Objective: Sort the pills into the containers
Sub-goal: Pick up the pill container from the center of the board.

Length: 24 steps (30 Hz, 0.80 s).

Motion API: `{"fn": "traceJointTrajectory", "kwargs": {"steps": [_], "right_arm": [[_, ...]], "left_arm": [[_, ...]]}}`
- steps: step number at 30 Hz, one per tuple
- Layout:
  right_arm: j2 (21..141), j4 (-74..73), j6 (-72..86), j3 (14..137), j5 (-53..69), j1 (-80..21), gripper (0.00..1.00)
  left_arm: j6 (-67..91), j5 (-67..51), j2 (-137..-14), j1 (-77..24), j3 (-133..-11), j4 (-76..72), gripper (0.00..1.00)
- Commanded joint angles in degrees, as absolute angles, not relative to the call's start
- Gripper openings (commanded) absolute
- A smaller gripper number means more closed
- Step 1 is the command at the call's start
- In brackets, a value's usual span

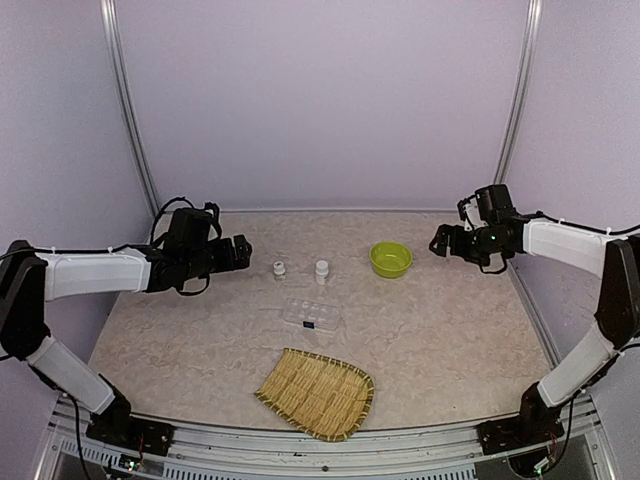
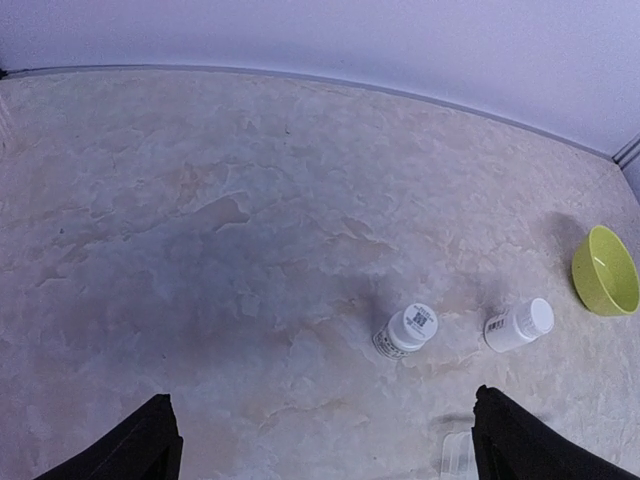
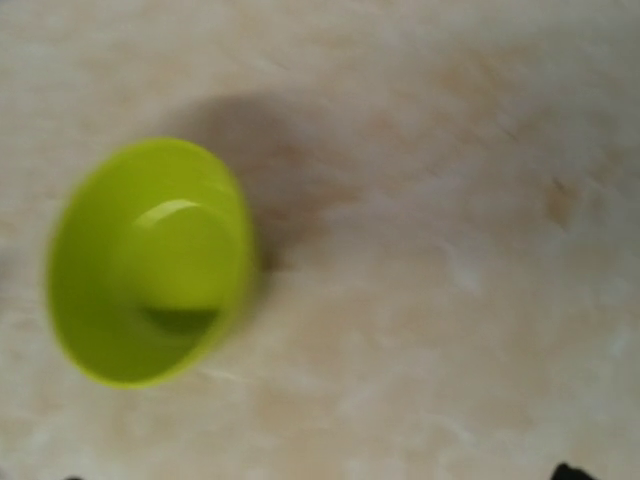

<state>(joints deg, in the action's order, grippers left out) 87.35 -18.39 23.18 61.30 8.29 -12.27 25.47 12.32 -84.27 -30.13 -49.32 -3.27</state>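
My left claw [image 1: 238, 252] hangs above the left half of the bench [image 1: 180, 330], its fingers [image 2: 130, 448] spread wide with nothing between them. My right claw [image 1: 438, 243] hangs over the right side, towards the far right corner. Its own camera is blurred and shows only dark tips at the two bottom corners, with bare bench between, so I read it as spread too.

The clear organiser box [image 1: 312, 314] lies flat near the middle of the bench, a small dark mark on it, well apart from both claws. Just beyond it, towards the far edge, stand two small white bottles [image 1: 279, 269] [image 1: 321, 269], apart from each other. In my left wrist view one stands upright and the other looks tilted.

The lime-green bowl [image 1: 391, 259] sits right of the bottles, just beside my right claw. The woven bamboo tray [image 1: 317, 393] lies between the box and the near edge.

The far left corner and the whole left edge are bare stone-patterned surface. So is the strip along the right edge.
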Motion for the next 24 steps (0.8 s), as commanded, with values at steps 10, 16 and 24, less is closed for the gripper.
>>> {"fn": "traceJointTrajectory", "kwargs": {"steps": [10,16,24], "right_arm": [[85.8,-19.5,21.8,61.1,8.1,-11.9,1.0],[85.1,-19.7,21.3,59.0,7.6,-15.1,1.0],[80.7,-20.6,20.5,55.4,8.9,-19.6,0.95]], "left_arm": [[24.6,12.1,-94.7,-34.0,-55.3,-5.9,0.99],[23.0,12.0,-97.5,-36.3,-58.0,-3.6,0.99],[21.3,11.9,-100.7,-37.2,-62.3,0.8,0.99]]}}
